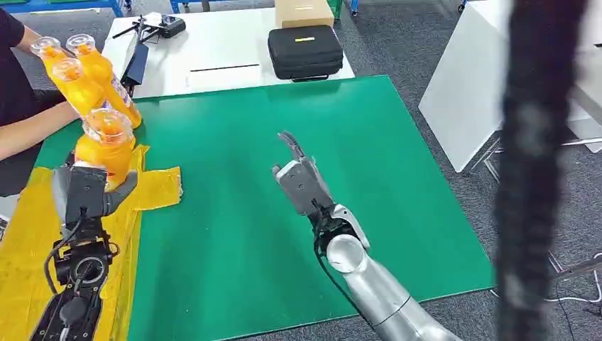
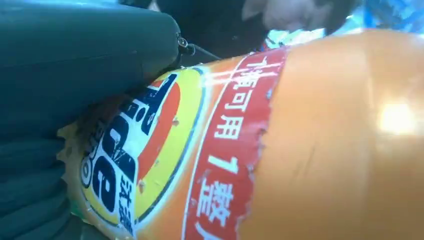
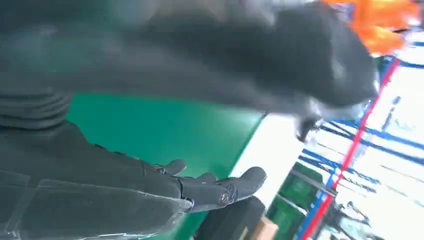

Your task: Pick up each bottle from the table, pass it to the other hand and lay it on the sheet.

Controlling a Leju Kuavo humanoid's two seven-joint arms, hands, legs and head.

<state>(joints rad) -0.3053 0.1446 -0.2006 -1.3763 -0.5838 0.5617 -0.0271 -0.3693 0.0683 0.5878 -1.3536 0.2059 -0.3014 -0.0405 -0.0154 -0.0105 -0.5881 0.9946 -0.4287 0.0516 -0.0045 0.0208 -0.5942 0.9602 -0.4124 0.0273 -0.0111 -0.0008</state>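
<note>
1. A green mat (image 1: 298, 213) covered the near table.
2. At twelve o'clock stood a white table (image 1: 234, 53) bearing a black case (image 1: 305, 51) and a cardboard box (image 1: 304, 12).
3. At two o'clock leaned a white board (image 1: 472, 85).
4. Grey carpet (image 1: 397, 42) covered the floor.

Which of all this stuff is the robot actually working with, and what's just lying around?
Working with: bottle held by left hand; yellow sheet; three more bottles held by a person; right hand, holding nothing.

Lying around: black case; cardboard box; controller.
</note>
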